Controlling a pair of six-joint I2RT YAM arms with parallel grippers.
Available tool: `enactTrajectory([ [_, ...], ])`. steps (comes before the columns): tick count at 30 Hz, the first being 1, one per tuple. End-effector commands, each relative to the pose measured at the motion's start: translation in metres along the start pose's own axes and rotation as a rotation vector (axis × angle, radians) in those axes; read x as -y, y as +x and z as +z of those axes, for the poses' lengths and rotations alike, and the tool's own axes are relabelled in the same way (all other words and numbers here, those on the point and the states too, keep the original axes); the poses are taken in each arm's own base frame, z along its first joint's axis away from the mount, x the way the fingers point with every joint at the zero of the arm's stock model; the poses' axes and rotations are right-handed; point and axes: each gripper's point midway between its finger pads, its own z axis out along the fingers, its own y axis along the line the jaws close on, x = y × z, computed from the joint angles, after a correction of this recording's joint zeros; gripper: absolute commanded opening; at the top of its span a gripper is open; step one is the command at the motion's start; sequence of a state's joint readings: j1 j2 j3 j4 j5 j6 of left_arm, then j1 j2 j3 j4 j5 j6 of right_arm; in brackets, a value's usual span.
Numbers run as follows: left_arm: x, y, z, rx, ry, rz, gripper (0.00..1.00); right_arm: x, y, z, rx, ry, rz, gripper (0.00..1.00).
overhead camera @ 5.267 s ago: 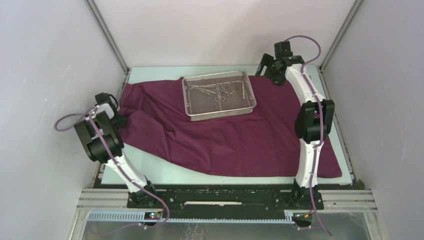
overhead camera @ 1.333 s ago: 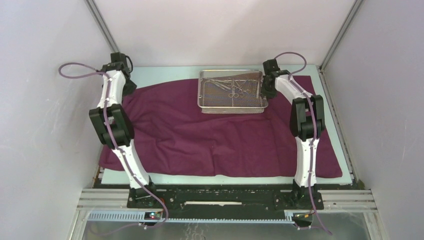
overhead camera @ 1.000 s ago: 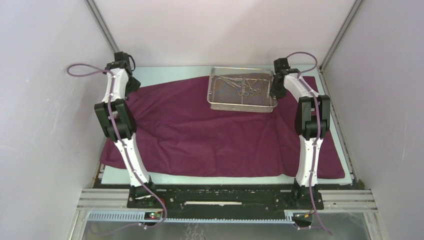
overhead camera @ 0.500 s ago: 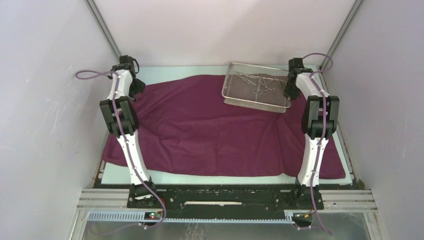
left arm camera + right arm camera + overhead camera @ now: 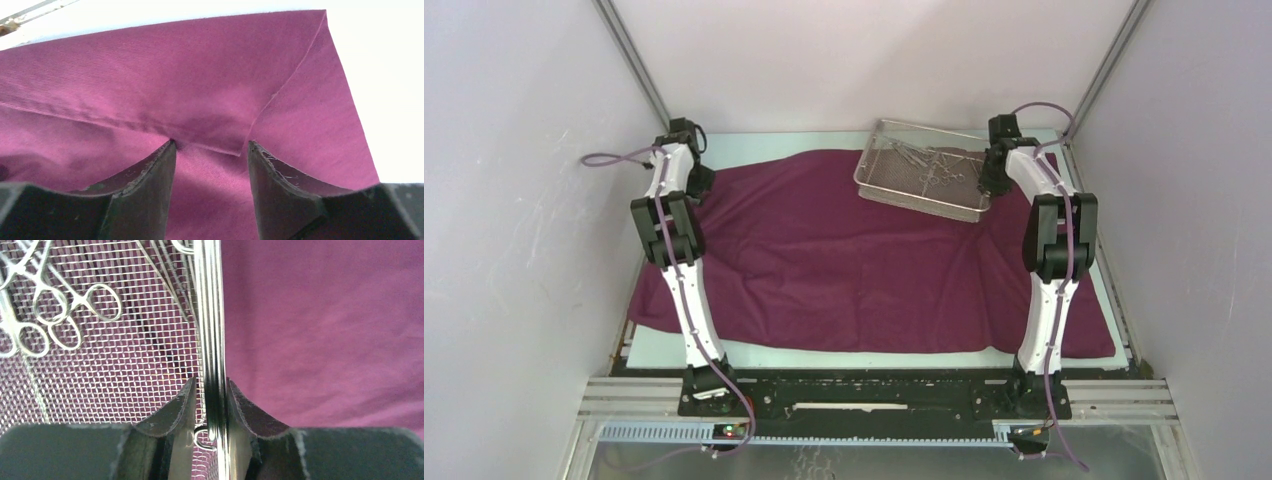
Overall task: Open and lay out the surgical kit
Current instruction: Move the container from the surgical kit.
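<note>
Tray (image 5: 919, 200) of silver wire mesh over finely ribbed cloth (image 5: 844, 260)

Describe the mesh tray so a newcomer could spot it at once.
Find the maroon cloth spread over the table; at its far right end is a shallow silver wire-mesh tray. It alone holds steel ring-handled instruments, and the right gripper clamps its rim.

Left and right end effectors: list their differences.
Left end effector stands open over a fold of the maroon cloth; right end effector is shut on the rim of the wire-mesh tray. Left sits far-left, right far-right. Both have cloth below them.
</note>
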State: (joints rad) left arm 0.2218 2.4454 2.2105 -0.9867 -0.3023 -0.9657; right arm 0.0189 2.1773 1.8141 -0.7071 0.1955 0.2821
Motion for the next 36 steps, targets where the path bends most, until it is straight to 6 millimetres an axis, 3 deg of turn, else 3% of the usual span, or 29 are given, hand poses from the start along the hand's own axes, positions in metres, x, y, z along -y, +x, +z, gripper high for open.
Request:
enactTrajectory([
  [1,0.019,-0.013,0.0,0.025,0.04,-0.08,0.58,-0.059,-0.044,-0.065,0.175,-0.241,-0.047,0.0],
  [5,0.024,-0.014,0.005,0.027,0.048,-0.098,0.5,-0.079,-0.045,-0.081,0.183,-0.341,-0.068,0.0],
  [10,0.027,-0.021,0.004,0.046,0.065,-0.114,0.27,-0.097,-0.039,-0.093,0.207,-0.442,-0.105,0.0],
  [16,0.031,-0.046,-0.009,0.108,0.105,-0.13,0.02,-0.108,-0.031,-0.098,0.202,-0.524,-0.125,0.0],
  [23,0.046,-0.091,-0.038,0.221,0.213,-0.163,0.0,-0.126,-0.021,-0.102,0.186,-0.614,-0.159,0.0],
  [29,0.061,-0.134,-0.08,0.371,0.319,-0.181,0.0,-0.142,-0.009,-0.099,0.158,-0.646,-0.179,0.0],
  [36,0.047,-0.176,-0.112,0.498,0.328,-0.238,0.0,-0.16,0.005,-0.094,0.127,-0.662,-0.198,0.0],
])
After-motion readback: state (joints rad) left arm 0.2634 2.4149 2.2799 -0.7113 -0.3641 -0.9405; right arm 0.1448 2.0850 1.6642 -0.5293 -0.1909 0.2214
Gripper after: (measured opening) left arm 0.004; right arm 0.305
